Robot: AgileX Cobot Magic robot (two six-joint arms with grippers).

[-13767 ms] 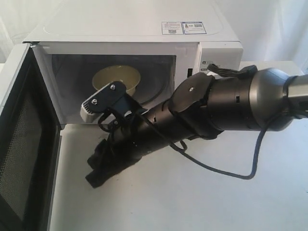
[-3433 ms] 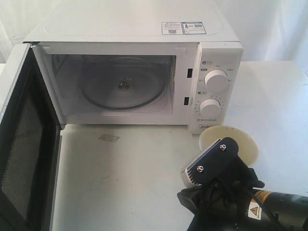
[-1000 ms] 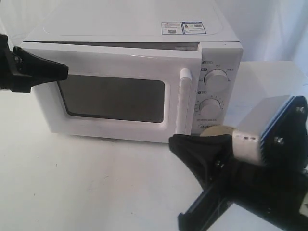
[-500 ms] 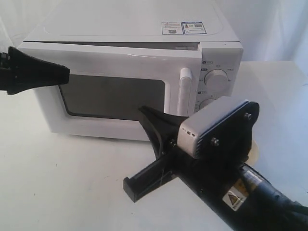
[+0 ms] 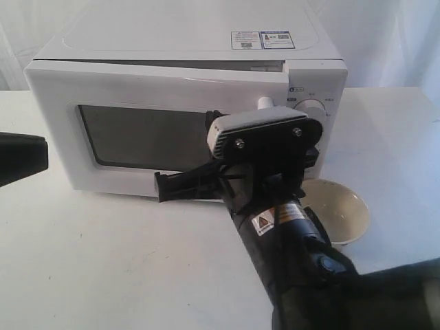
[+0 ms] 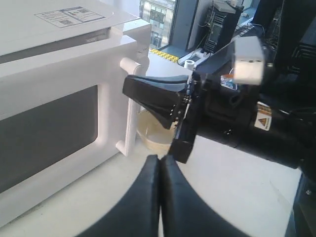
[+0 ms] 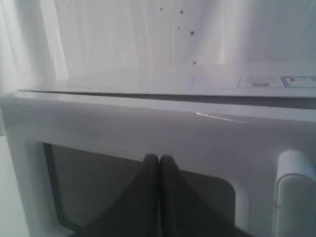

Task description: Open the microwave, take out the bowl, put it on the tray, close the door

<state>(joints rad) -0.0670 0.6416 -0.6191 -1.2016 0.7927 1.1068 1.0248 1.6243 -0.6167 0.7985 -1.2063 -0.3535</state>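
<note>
On the white desk (image 5: 137, 261), the right gripper (image 5: 160, 186), jaws together, faces the slightly ajar door (image 5: 137, 89) just ahead, bowl (image 5: 342, 206) to the right of the microwave; closing likely needs one forward push.

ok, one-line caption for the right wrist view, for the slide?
Right tool, shut, pointing at the microwave door at its dark window, bar handle alongside.

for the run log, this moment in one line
door ajar | right end effector shut, at window | left end effector shut | bowl outside, by microwave
</note>
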